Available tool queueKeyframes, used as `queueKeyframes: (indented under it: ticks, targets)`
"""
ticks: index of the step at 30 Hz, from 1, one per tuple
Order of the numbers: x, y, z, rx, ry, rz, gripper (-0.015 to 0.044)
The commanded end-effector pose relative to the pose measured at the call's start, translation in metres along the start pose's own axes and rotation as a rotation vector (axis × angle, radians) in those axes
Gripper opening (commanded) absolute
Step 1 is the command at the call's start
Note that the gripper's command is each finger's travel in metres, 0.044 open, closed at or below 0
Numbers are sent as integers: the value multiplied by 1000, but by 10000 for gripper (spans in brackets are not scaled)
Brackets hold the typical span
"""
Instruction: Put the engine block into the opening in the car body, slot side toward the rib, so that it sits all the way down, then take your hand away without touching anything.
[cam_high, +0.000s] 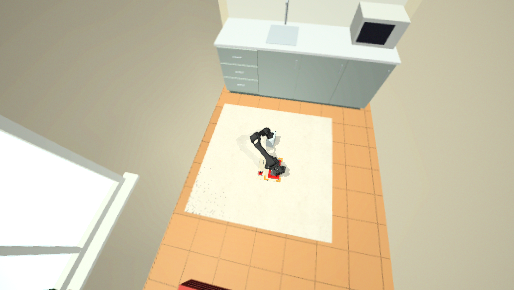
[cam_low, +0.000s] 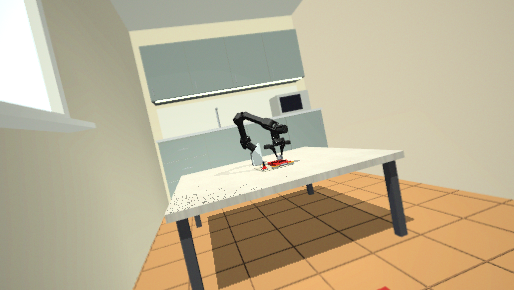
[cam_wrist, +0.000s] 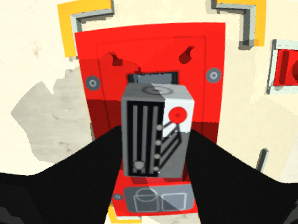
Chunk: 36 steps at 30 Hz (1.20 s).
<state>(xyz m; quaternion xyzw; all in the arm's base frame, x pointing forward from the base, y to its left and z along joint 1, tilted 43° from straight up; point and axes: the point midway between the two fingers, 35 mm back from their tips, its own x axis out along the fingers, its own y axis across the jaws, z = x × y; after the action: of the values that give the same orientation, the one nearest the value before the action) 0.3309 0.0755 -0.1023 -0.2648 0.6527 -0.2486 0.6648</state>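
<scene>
Grey engine block (cam_wrist: 156, 132) pinched between our hand's fingers (cam_high: 278, 170) (cam_low: 279, 156), held above red car body (cam_wrist: 112, 112), dark opening (cam_wrist: 157, 78) peeking out beyond it. Sides gripped, likely so block can drop straight in. Yellow corner brackets (cam_wrist: 252, 22) probably mark body's place on tabletop (cam_high: 305, 200) (cam_low: 320, 162).

There are one engine block (cam_wrist: 158, 135), one car body (cam_high: 273, 177) (cam_low: 281, 163) (cam_wrist: 150, 45), one arm (cam_high: 264, 154) (cam_low: 257, 119) and three drawers (cam_high: 239, 72).

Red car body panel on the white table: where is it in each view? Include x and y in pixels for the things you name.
Top: the red car body panel (cam_high: 273, 176) (cam_low: 281, 163) (cam_wrist: 150, 42) lies below centre, under the black gripper (cam_low: 279, 156) (cam_wrist: 154, 135).
Exterior: just right of centre, beneath the gripper.
Wrist: centre, behind the grey engine block (cam_wrist: 157, 135).
Shared landmark: the black gripper.
</scene>
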Motion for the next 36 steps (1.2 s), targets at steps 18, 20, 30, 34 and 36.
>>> queueKeyframes:
  ticks: [18, 20, 30, 34, 36]
  targets:
    - [2, 0, -1, -212, 1, 3, 158]
    - [2, 0, 0, -186, 1, 3, 158]
    - [4, 0, 0, -53, 1, 2, 158]
    - [5, 0, 0, -101, 1, 2, 158]
    - [6, 0, 0, -126, 1, 2, 158]
